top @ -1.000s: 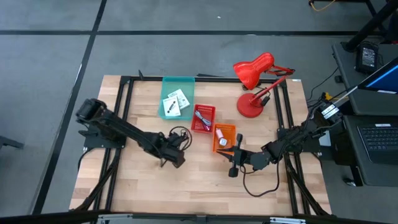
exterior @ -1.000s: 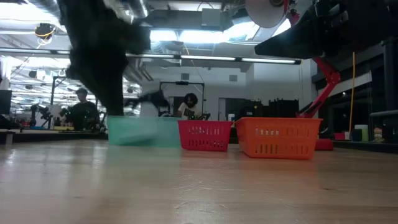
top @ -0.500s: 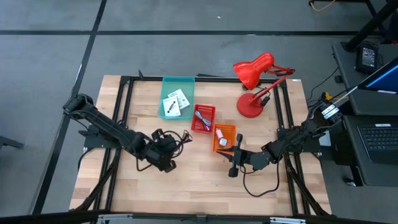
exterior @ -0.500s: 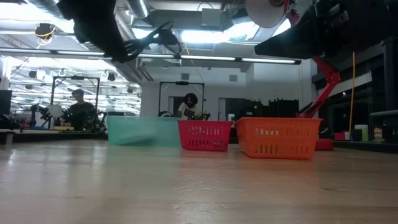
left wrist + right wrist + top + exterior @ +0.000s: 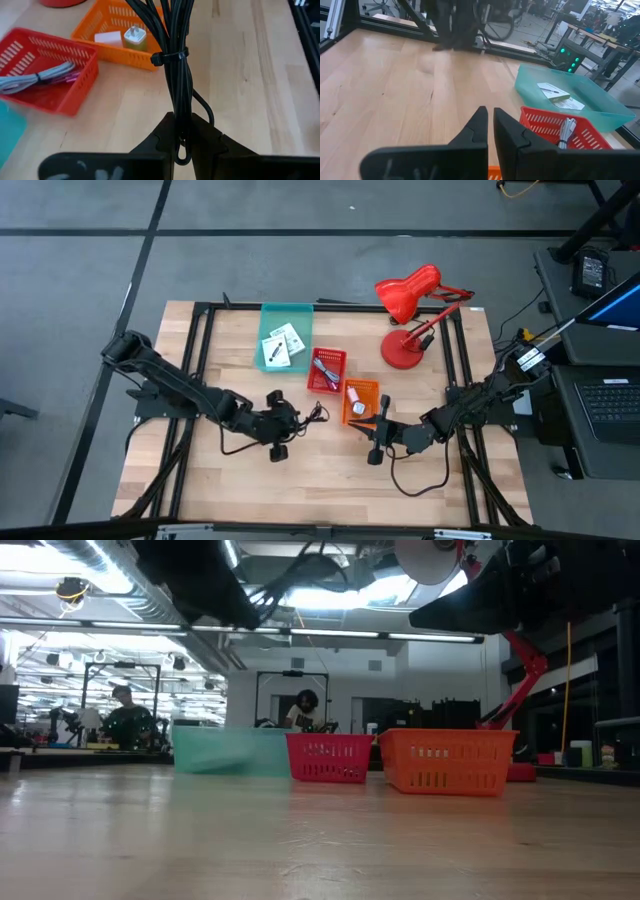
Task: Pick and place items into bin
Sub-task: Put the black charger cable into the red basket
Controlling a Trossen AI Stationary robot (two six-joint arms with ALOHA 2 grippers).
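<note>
Spanning the middle of the high view, a pale wooden table [image 5: 300,480] stood on a grey floor inside a black frame, with a red lamp [image 5: 410,315] at its far right corner. Three bins sat in a row near the centre: a teal bin [image 5: 283,313], a red bin [image 5: 327,371] and an orange bin [image 5: 361,402]. Two white cards [image 5: 281,345] lay in the teal one.

The left gripper [image 5: 283,425] hung above the table just left of the orange bin, clenched on a bundled black cable [image 5: 300,415]. The right gripper [image 5: 378,438] waited near the table's middle, right of the orange bin, its fingers pressed together on nothing.

The low view looked across the boards into a lit workshop, where two people [image 5: 305,710] sat far behind the bins; it showed the cable [image 5: 300,575] lifted well clear of the surface, near the ceiling lights.

Only the left wrist view showed the cable [image 5: 175,60] tied by a black band and pinched between the two fingers [image 5: 159,140]. It also showed a grey cable [image 5: 37,80] with a pink piece in the red bin, and a white plug [image 5: 134,36] and a pale block in the orange bin.

The right wrist view showed the closed fingers [image 5: 479,127], the cards [image 5: 555,95] in the teal bin, the grey cable [image 5: 565,131] in the red bin, and the left arm blurred at the table's far edge.
</note>
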